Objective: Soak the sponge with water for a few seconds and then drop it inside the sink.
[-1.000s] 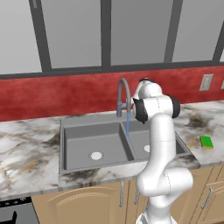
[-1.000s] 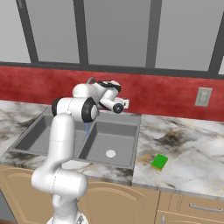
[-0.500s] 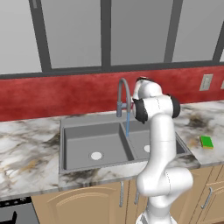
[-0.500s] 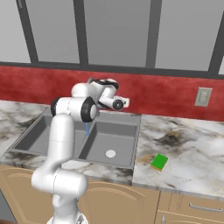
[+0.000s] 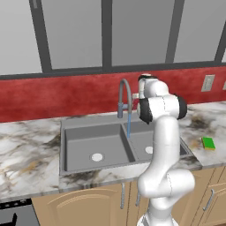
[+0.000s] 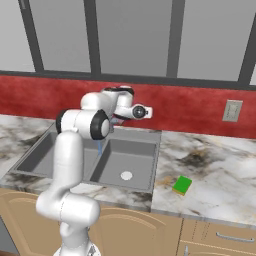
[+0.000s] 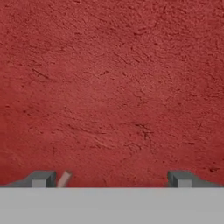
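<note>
- No legible text, label, brand, number or sign appears on any surface in these views.

from my left base camera i see the sink [image 5: 84, 140] set in the marble counter [image 5: 26, 150], its faucet [image 5: 124, 97] running a thin stream of water [image 5: 129, 126] down near the divider. the sponge [image 5: 208, 143] lies on the counter right of the sink, well apart from my arm [image 5: 161, 145].
</note>
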Robot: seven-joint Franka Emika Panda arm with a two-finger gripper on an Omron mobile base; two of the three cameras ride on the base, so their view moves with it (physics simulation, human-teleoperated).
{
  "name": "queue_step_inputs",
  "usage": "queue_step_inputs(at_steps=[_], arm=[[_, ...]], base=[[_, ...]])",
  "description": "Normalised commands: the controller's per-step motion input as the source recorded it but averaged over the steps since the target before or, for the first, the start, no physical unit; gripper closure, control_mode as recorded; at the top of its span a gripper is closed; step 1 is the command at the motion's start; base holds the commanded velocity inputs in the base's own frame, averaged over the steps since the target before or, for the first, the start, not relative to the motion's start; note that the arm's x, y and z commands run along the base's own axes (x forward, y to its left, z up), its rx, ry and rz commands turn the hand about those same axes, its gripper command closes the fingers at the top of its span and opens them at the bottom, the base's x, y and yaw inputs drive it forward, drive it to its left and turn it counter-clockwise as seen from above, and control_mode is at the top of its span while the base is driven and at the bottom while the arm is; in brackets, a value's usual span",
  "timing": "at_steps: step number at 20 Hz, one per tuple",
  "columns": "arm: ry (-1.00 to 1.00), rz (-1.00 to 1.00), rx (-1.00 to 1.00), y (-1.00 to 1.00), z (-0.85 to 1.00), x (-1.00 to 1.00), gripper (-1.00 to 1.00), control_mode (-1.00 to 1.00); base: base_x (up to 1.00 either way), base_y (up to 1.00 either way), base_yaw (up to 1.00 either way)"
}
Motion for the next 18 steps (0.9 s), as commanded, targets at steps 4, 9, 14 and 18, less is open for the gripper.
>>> queue_step_inputs(at_steps=[4,9,14,18], arm=[[0.00,0.00,0.00,-0.33,0.16,-0.42,-1.00,-1.00],[0.00,0.00,0.00,-0.30,0.02,-0.50,-1.00,-1.00],[0.00,0.00,0.00,-0.19,0.01,-0.58,-1.00,-1.00],[0.00,0.00,0.00,-0.11,0.11,-0.61,-1.00,-1.00]], base=[[0.00,0.00,0.00],[0.00,0.00,0.00],[0.00,0.00,0.00],[0.00,0.00,0.00]])
